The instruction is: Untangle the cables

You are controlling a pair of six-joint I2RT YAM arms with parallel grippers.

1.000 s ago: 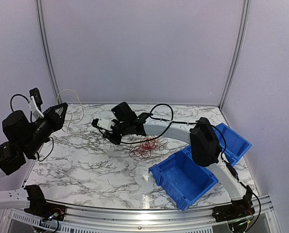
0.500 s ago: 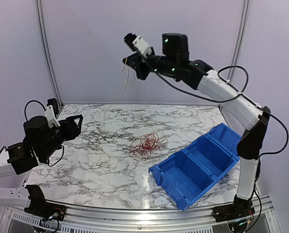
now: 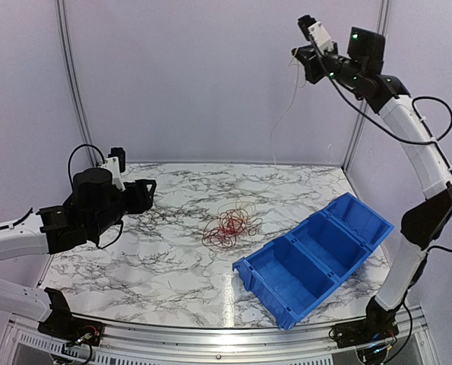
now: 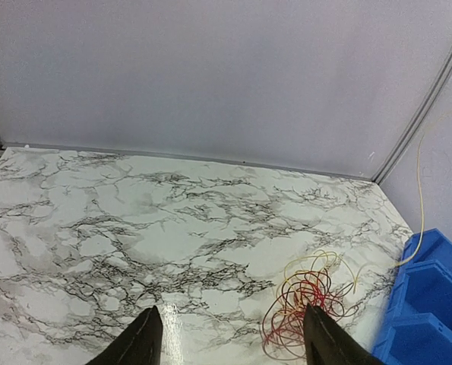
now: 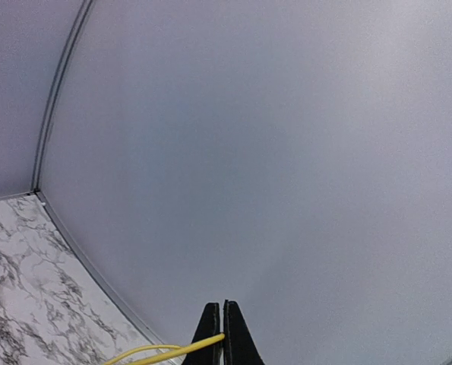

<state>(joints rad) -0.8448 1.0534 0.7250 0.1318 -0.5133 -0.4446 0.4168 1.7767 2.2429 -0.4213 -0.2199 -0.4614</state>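
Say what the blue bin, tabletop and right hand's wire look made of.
The blue bin: likely moulded plastic, uniform colour, sheen. The tabletop: glossy marble pattern with glare; stone or laminate, unclear. The yellow wire in the right hand: thin, probably plastic-coated, bending freely.

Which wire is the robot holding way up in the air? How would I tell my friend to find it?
Find the right gripper, raised high by the back wall. A thin yellow cable is pinched in it and hangs down as one long strand. The other cables lie in a reddish tangle on the marble table.
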